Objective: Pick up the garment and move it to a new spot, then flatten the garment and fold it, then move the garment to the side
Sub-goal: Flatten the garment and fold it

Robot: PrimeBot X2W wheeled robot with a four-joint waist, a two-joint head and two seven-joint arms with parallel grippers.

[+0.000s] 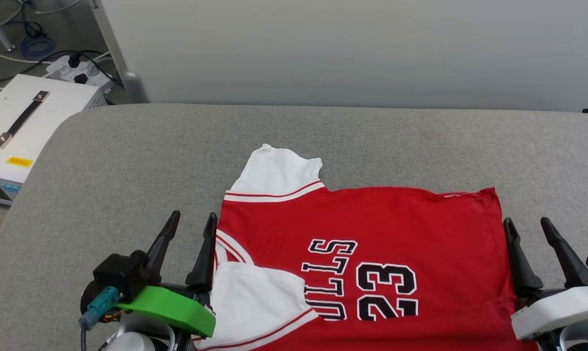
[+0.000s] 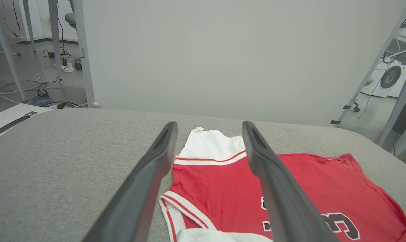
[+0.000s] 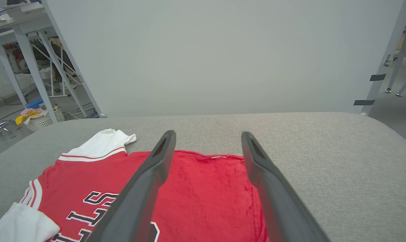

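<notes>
Left end effector and right end effector hung released and empty at either edge of the garment, spread flat on the grey table with one sleeve turned in, so flattening looked done, folding barely begun, and the move aside not yet made.

I get bright, even, diffuse light in all three views. The grey padded surface carries only faint, soft shadows and no glare. The head view is sharp. In the wrist views the left gripper and right gripper soften near the lens, and the frame posts lean at the edges.
</notes>
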